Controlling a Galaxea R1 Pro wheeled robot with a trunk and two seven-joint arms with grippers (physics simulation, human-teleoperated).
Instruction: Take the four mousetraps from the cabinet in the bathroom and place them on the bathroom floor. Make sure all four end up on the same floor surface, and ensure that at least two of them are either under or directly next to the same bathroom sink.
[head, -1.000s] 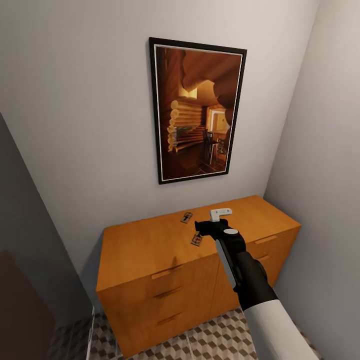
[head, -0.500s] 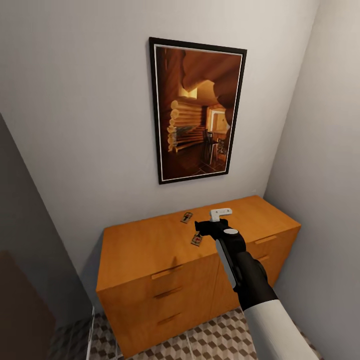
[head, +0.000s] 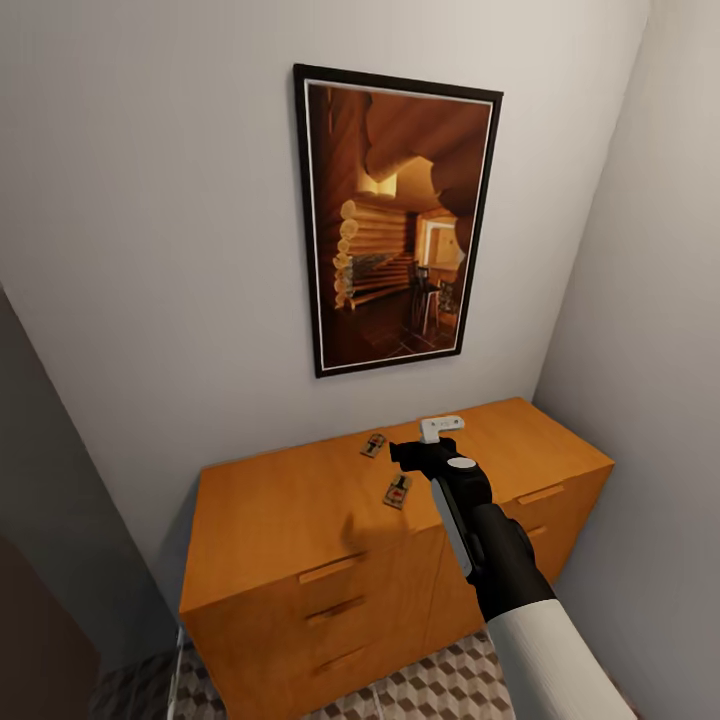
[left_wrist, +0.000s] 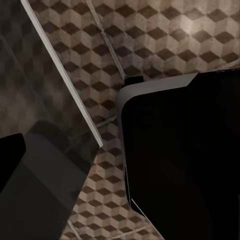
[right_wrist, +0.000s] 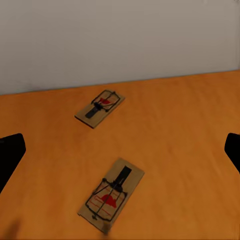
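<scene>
While the black right gripper (head: 408, 452) hangs over the flat top of the low orange-brown wooden cabinet (head: 280, 510), its fingers spread wide and empty, two small brown wooden mousetraps lie below. The nearer mousetrap (right_wrist: 112, 194) sits between the dark fingertips (right_wrist: 10, 152); the farther mousetrap (right_wrist: 100, 108) rests closer to the grey wall (head: 150, 250). Cube-patterned bathroom floor (left_wrist: 165, 35) shows beneath the left arm, whose grip I cannot tell.

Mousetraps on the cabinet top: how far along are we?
Two mousetraps, the nearer and the farther, lie on the cabinet top. The right end effector hovers open over the nearer one, gripping nothing. Picking both up and setting them on the bathroom floor near the sink is left.
</scene>
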